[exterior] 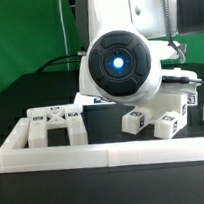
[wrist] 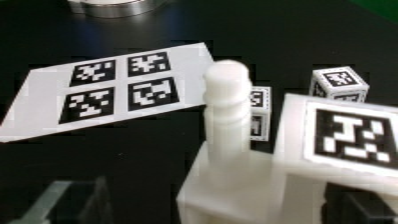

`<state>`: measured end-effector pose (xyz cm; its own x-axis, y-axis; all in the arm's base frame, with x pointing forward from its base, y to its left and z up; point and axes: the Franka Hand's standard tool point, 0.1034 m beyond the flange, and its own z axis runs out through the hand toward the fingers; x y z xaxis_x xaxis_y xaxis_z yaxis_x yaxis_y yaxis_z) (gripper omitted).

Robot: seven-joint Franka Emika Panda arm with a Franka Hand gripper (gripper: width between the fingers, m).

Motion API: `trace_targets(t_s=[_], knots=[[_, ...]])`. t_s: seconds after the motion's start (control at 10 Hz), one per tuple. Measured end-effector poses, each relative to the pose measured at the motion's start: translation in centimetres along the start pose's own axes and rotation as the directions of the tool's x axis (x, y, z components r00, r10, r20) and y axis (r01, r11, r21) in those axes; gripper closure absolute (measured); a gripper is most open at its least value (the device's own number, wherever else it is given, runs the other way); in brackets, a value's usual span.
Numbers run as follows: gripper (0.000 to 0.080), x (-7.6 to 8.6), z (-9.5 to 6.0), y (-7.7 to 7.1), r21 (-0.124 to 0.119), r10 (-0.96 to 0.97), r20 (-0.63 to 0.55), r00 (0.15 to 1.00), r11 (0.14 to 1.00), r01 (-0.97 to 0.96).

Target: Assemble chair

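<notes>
Border rail (exterior: 104,150); arm (exterior: 122,63) low over chair (exterior: 168,125)

Exterior view: bright, even light from above; low resolution, contours soft throughout. White border rail (exterior: 104,150) across the table is close to blown out, with little surface detail. Black table (exterior: 9,98) is matte and dark. Chair pieces (exterior: 54,124) are bright on top, with grey shaded side faces. Blue ring light (exterior: 114,61) glows on the arm housing. Wrist view: marker board (wrist: 45,100) is evenly lit, its tags fairly sharp. Nearest chair frame (wrist: 267,175) is out of focus, with pale grey shading on its sides. Small tagged block (wrist: 338,82) is slightly blurred.
</notes>
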<state>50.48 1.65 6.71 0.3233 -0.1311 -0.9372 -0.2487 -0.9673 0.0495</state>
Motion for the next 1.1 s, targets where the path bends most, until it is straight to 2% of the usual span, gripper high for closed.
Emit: trace_targets(t_s=[0.3,0.4,0.5,0.6,0.8,1.1], knots=[[0.0153,0.5,-1.1,1.2,0.023,-0.012,-0.037,0.999,1.0,0.013],[0.0151,0.7,-1.5,1.7,0.021,-0.028,-0.054,0.998,0.999,0.03],[0.0151,0.7,-2.5,2.3,0.025,-0.061,-0.1,0.993,0.998,0.064],[0.0151,0.2,-3.0,3.1,0.033,-0.072,-0.095,0.993,0.997,0.075],[0.0151,-1.0,-3.7,4.5,0.024,-0.126,-0.105,0.986,0.991,0.13],[0.0151,-1.2,-4.4,6.1,0.016,-0.134,-0.123,0.983,0.99,0.137]])
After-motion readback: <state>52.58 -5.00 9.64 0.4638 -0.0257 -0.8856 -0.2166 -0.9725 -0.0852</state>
